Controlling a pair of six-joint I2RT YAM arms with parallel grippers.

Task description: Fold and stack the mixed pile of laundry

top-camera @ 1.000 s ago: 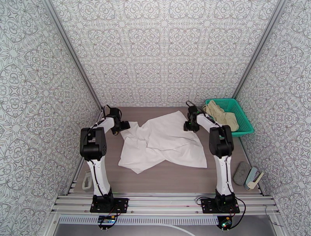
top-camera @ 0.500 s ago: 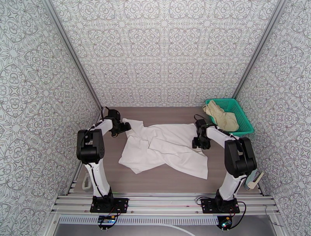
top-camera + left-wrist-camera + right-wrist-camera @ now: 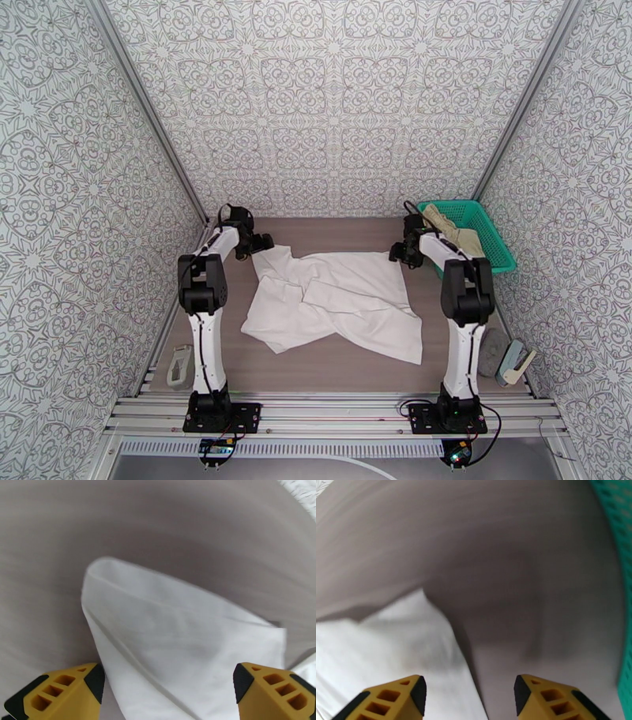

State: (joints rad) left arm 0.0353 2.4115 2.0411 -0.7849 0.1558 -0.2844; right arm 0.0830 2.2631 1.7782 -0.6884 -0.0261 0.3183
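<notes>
Left wrist: the left gripper (image 3: 168, 679) is being held wide open with nothing gripped. A hemmed sleeve of the white T-shirt (image 3: 177, 638) is lying between and ahead of the fingertips. The right gripper (image 3: 470, 691) is also being held wide. Shirt edge is lying ahead of one finger, bare table (image 3: 513, 559) ahead of the other, and the green mesh basket (image 3: 627, 618) beyond that. The beige shorts (image 3: 452, 229) are being seen bunched in that basket.

Judgement: the shirt is being spread flat. The far corners should be pinched at the hem and pulled apart evenly. The fabric is thin, limp and creased, and the table is smooth, so sliding is being expected.
</notes>
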